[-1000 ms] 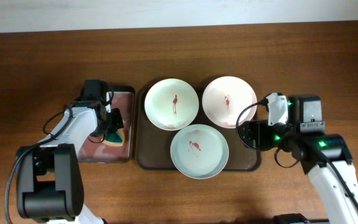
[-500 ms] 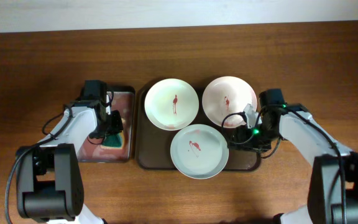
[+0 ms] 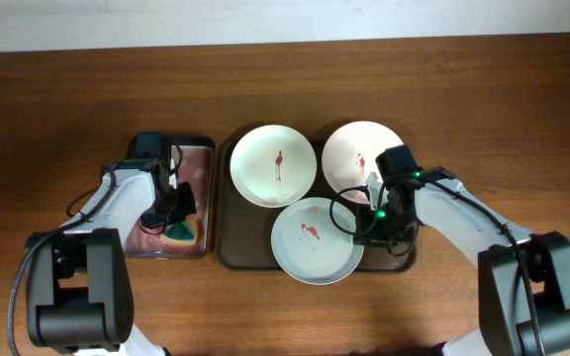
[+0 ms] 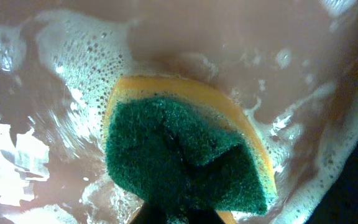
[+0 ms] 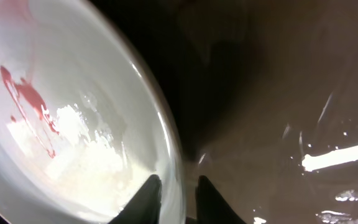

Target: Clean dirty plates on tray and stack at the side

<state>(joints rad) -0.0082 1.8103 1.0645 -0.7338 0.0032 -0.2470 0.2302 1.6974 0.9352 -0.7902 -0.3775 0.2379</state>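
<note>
Left arm (image 3: 117,194), right arm (image 3: 463,210): white shells, black joints, black cables.

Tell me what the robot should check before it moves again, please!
1. Right claw placed over the rim of the mint plate: ok, one finger on each side, jaws not closed.
2. Left claw holding the sponge: ok, it is pinched.
3. Sponge soapy: ok, there is foam around it in the small tray.
4. Mint plate clean: not ok, there is a red smear inside.
5. Mint plate free of the cream plate and the pink plate: cannot tell, their edges look very close.
</note>
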